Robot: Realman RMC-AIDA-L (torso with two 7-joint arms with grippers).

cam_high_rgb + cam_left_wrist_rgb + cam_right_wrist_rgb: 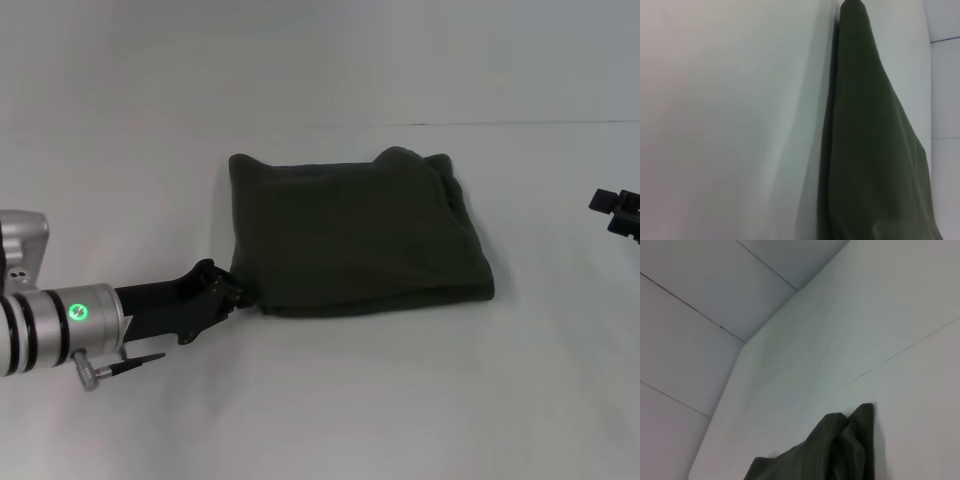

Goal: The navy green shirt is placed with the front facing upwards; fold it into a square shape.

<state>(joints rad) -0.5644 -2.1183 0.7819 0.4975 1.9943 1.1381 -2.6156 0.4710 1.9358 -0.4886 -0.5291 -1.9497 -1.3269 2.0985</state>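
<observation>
Shirt (355,235) in dark olive green is seen folded into a rough square at the centre of the head view, lying flat on a white counter (320,400). Its upper right corner is bunched into two small peaks, and layered edges are visible along its lower and right sides. No lettering is shown on the upward face.

Left gripper (228,290) is seen at the lower left of the frame, reaching in from the left edge on a silver arm with a green light. Its black fingers (212,283) are placed at the shirt's lower left corner, nearly closed; whether they are pinching fabric cannot be told.

Right gripper (620,212) is shown only partly at the right edge of the frame, well apart from the shirt, and the state of its fingers cannot be told.

In the left wrist view the shirt (875,150) fills the right side, close up, against the white counter (730,125).
</observation>
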